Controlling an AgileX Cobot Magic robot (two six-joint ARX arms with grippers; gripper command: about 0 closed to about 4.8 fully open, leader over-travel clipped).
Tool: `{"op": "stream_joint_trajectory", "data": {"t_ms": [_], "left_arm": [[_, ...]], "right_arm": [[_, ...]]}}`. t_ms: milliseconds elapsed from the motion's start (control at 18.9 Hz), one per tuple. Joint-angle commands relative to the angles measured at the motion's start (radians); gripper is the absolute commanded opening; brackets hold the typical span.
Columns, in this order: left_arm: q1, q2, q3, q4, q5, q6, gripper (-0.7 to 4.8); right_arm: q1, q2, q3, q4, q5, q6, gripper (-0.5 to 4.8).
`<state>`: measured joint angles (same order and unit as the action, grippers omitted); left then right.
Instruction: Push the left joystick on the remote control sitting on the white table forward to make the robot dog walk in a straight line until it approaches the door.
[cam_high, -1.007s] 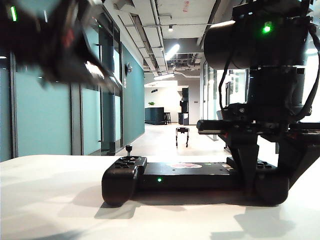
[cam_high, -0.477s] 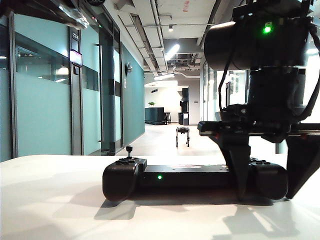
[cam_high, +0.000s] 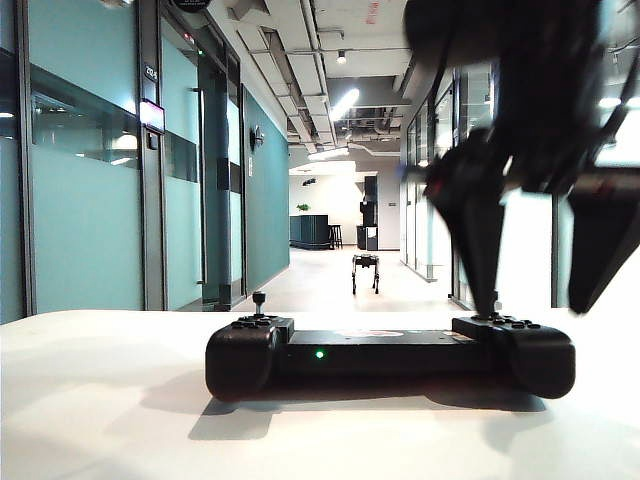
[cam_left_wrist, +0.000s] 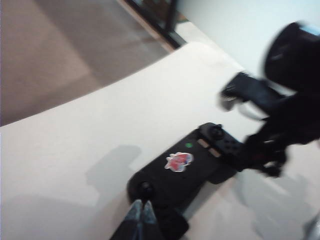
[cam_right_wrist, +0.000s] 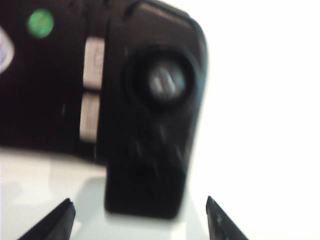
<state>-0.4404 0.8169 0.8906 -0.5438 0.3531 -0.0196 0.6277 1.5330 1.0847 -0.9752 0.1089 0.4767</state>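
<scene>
While its two fingers stand spread wide with nothing between them, the right gripper (cam_high: 545, 300) hangs above the right end of the remote control (cam_high: 390, 355), one fingertip (cam_high: 487, 295) just over that end's top and the other out past its right side. In the right wrist view the same gripper (cam_right_wrist: 137, 220) shows only two dark tips at either side of the remote's right end (cam_right_wrist: 150, 115), with the right-hand stick (cam_right_wrist: 165, 82) seen from above and a green light (cam_right_wrist: 40, 23) further along the body.

The left gripper (cam_left_wrist: 141, 215) is out of the exterior view; its wrist camera shows two tips pressed together, holding nothing, high over the remote control (cam_left_wrist: 192, 170) and just near of the left joystick (cam_left_wrist: 146, 188).

The remote lies flat on the white table (cam_high: 100, 400), long side across, with the left joystick (cam_high: 258, 300) standing upright on its left end and a red-and-white sticker (cam_left_wrist: 178, 161) on its flat middle. Far down the corridor beyond the table, the robot dog (cam_high: 365, 272) stands on the pale floor, well apart from the remote, with teal glass walls (cam_high: 90, 200) along the left.
</scene>
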Motion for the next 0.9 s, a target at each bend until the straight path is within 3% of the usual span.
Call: {"op": "stream_joint_trajectory", "data": {"t_ms": [53,159,318,689,901], "left_arm": [[0.0,-0.042,0.002,-0.032,-0.073,0.0,-0.05],[0.0,-0.069,-0.004,-0.031,-0.073,0.0,-0.05],[0.0,-0.15,-0.099,0.031,-0.088,0.0,-0.05],[0.0,-0.402,-0.357,0.184,-0.133,0.004,-0.05],[0.0,-0.531,-0.485,0.252,-0.205,0.005,-0.05]], "right_arm": [[0.0,-0.097,0.004,-0.055,0.01,-0.013,2.56],[0.0,-0.174,0.004,-0.063,0.044,-0.014,-0.14],[0.01,-0.307,-0.013,-0.03,0.167,-0.109,-0.01],[0.011,-0.64,-0.27,0.31,0.177,-0.244,-0.01],[0.01,-0.753,-0.357,0.41,0.183,-0.243,-0.01]]}}
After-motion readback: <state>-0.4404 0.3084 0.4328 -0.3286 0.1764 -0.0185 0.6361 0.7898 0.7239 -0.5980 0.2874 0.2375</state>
